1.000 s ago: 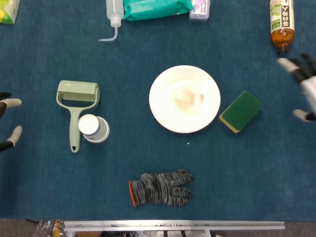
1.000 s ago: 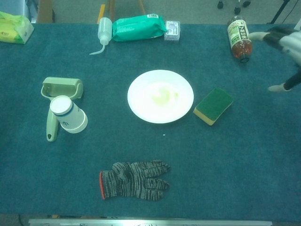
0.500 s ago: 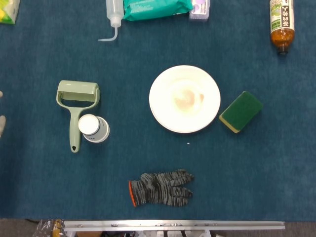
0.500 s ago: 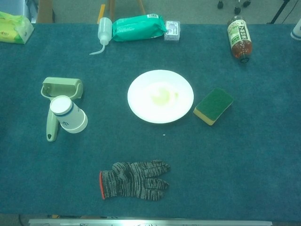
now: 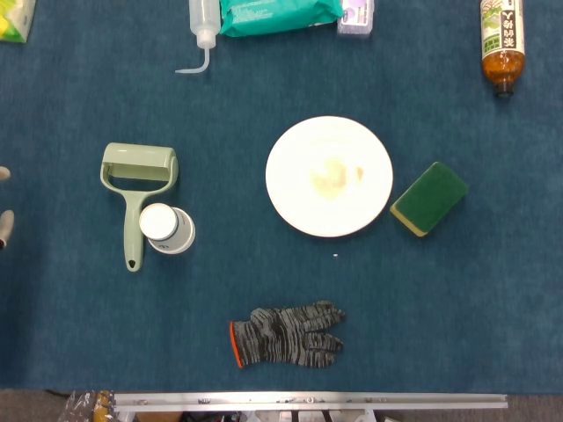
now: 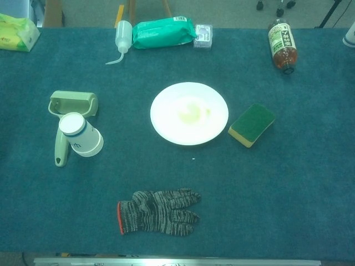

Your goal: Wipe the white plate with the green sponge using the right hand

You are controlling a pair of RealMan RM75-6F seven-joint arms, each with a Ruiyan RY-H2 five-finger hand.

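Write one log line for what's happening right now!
phase: before grasp | green sponge: on table, right of white plate, untouched | plate: smudged centre | right hand: barely visible

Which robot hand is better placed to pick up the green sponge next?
The right one, probably. The green sponge lies just right of the white plate; the left robot hand sits at the far left edge, with the plate between.

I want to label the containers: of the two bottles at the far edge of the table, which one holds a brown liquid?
The labelled bottle at the far right: brown liquid shows near its cap. The squeeze bottle at the far left is pale and translucent, with a bent spout.
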